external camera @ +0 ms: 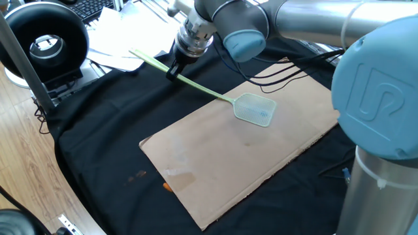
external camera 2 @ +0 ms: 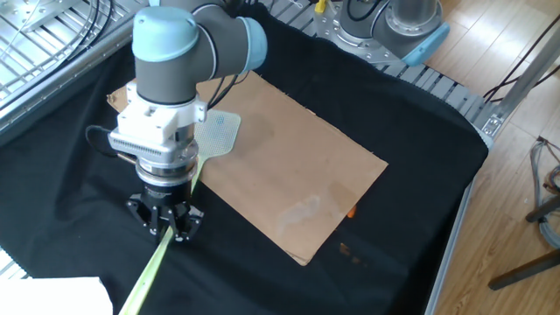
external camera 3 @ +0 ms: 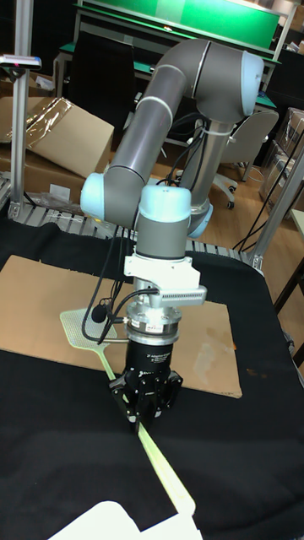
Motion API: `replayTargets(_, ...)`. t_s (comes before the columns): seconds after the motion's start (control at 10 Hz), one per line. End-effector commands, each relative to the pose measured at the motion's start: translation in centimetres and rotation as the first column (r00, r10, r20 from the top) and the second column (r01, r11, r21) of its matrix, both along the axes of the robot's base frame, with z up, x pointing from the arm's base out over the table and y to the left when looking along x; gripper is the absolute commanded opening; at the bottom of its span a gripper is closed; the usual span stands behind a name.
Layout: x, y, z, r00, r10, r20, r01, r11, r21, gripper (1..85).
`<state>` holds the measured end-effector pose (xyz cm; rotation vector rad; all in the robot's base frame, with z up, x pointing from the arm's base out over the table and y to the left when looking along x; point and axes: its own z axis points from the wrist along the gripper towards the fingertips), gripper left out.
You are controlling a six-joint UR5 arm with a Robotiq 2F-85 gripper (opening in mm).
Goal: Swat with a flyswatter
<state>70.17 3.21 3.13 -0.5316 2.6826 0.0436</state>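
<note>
Black cloth-covered table (external camera: 91, 137) fills most of each view. Grey UR5 arm with pale blue joint caps (external camera 3: 160, 135) reaches down over the cloth, wrist pointing at the table just off one long edge of the cardboard. Flat rectangular brown cardboard sheet (external camera: 215, 163) lies flat on the cloth near the middle, with a faint pale smudge on it and a small orange bit at its near edge. Black round fan-like device (external camera: 46, 40) stands well apart from the cardboard at the table's far corner, white papers (external camera: 121, 40) just beside it. Black three-finger gripper (external camera 2: 164, 227) sits over bare cloth just beside the cardboard edge, fingers clamped together on the handle, roughly at mid-length. Pale yellow-green plastic flyswatter with a long thin handle and small squarish mesh head (external camera: 251, 109): head rests flat on the cardboard, near the edge closest to the gripper; handle runs from it off the cardboard, across the cloth, through the gripper and on away from the cardboard, rounded end reaching toward the white papers. In the tall fixed view the head (external camera 3: 83, 328) lies on the cardboard left of the gripper (external camera 3: 143, 407).
</note>
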Motion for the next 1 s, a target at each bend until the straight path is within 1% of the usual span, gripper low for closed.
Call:
replayTargets(0.0,-1.7,-1.2,0.7,0.994,-0.055,-0.089,0.049,0.996,-0.068,1.0)
replayTargets(0.1,-2.5,-1.6,1.6,0.986,-0.084,-0.141,0.07,0.992,-0.103,1.0)
replayTargets(0.2,-3.1,-1.8,2.4,0.977,-0.113,-0.182,0.09,0.987,-0.131,1.0)
replayTargets(0.3,-3.5,-1.9,3.1,0.968,-0.143,-0.208,0.113,0.982,-0.15,1.0)
replayTargets(0.4,-4.1,-1.4,3.5,0.955,-0.183,-0.235,0.151,0.977,-0.149,1.0)
replayTargets(0.5,-4.8,-1.1,3.5,0.937,-0.222,-0.27,0.188,0.971,-0.148,1.0)
replayTargets(0.6,-5.3,-0.8,3.4,0.92,-0.259,-0.295,0.226,0.964,-0.14,1.0)
replayTargets(0.7,-5.7,0.2,3.2,0.898,-0.3,-0.323,0.28,0.954,-0.108,1.0)
replayTargets(0.8,-5.7,0.6,3.0,0.876,-0.346,-0.336,0.335,0.938,-0.092,1.0)
replayTargets(0.9,-5.8,0.4,2.8,0.859,-0.38,-0.344,0.37,0.924,-0.098,1.0)
